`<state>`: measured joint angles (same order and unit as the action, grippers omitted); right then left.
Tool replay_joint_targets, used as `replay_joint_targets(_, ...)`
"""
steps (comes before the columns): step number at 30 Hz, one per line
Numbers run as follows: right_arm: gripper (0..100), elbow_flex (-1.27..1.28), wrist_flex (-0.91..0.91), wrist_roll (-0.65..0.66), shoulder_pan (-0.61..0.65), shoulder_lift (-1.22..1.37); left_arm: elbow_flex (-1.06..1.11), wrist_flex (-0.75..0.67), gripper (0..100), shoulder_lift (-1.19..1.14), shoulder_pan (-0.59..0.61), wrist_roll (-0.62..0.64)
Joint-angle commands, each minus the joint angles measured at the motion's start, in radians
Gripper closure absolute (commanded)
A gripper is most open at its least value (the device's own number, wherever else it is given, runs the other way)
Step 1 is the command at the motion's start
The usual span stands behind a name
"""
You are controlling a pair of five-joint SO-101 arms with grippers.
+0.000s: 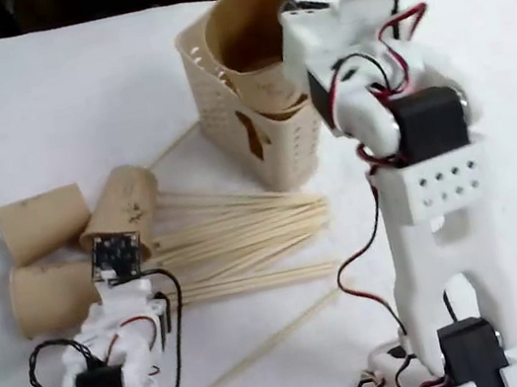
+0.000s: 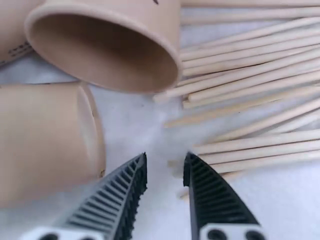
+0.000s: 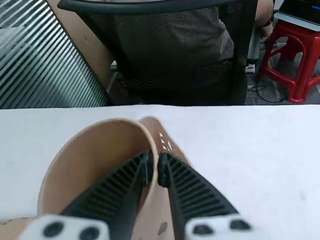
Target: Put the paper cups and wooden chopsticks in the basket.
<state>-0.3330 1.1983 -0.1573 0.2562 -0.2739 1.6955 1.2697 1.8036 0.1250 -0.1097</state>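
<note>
1. High view: A cream plastic basket (image 1: 275, 145) with small holes stands at the upper centre of the frame on the white table (image 1: 21, 95). A brown paper cup (image 1: 255, 29) sits tilted in the top of it, mouth up, with the right gripper (image 1: 293, 22) at its rim. Three lying cups (image 1: 41, 224), of the same brown colour, rest on their sides at the left of the frame, close together. The pale wooden chopsticks (image 1: 245, 231) lie in a fan in the middle, just right of them, and a few single sticks lie apart. The left arm (image 1: 109, 370) is at the lower left.
2. Left wrist view: The left gripper (image 2: 165, 167) hangs over the table with its fingers a little apart, holding nothing. One of the lying cups (image 2: 100, 50) shows its open mouth. The wooden chopsticks (image 2: 250, 75) end near the fingertips.
3. Right wrist view: The right gripper (image 3: 155, 162) is closed on the rim of the paper cup (image 3: 85, 165), one finger inside and one outside. The basket (image 3: 165, 142) wall shows just behind. A black mesh chair (image 3: 175, 50) stands beyond the table.
</note>
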Motion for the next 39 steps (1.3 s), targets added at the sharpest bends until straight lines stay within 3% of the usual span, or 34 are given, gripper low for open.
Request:
replay_joint_targets(1, 98.1, 0.074, -0.093, 0.014, 0.01, -0.033, 0.0, 0.005, 86, -0.002, 0.008, -0.005)
replay_joint_targets(15, 98.1, 0.152, -0.26, 0.014, -0.013, -0.041, 0.0, 0.005, 86, -0.002, 0.008, -0.005)
replay_joint_targets(30, 98.1, 0.313, -0.262, 0.014, -0.134, -0.031, 0.0, 0.005, 86, -0.002, 0.008, -0.005)
replay_joint_targets(39, 98.1, 0.313, -0.255, 0.014, -0.142, -0.035, 0.0, 0.005, 86, -0.002, 0.008, -0.005)
